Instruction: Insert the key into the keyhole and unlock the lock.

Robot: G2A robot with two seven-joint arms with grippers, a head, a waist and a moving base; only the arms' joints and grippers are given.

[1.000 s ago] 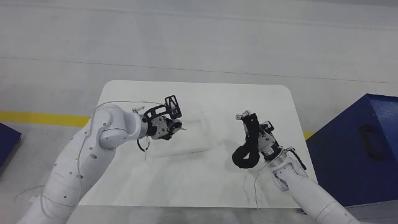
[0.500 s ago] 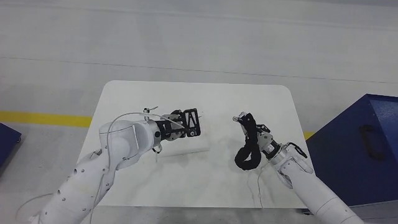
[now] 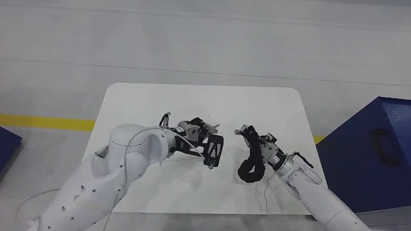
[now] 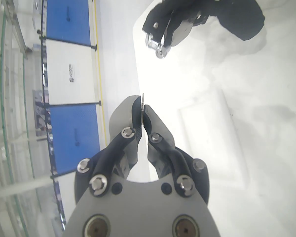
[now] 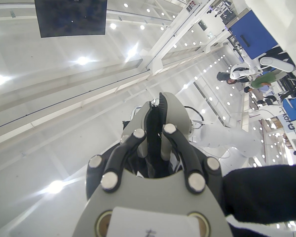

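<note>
key [image 4: 142, 101]: thin metal blade seen edge-on, pinched between the left gripper's pads; its tip sticks out past them and points toward the lock, near it but not touching.
lock [image 3: 251, 162]: black-sleeved, with a dark loop curling down on the side away from the key; in the left wrist view its silvery metal end faces the key. Whether the loop rests on the table cannot be told.
left gripper [image 3: 212, 152]: fingers pressed together on the key, just beside the lock, on the robot's left of it, with a small gap between them.
right gripper [image 5: 156, 106]: fingers clamped on the lock's black-covered body, holding the metal end out toward the key.
table [image 3: 257, 102]: white top with rounded corners, lying under the lock and both grippers.
tray [image 4: 207, 134]: flat white tray with a faint raised rim, on the table near the lock, on the left gripper's side, below that arm.
</note>
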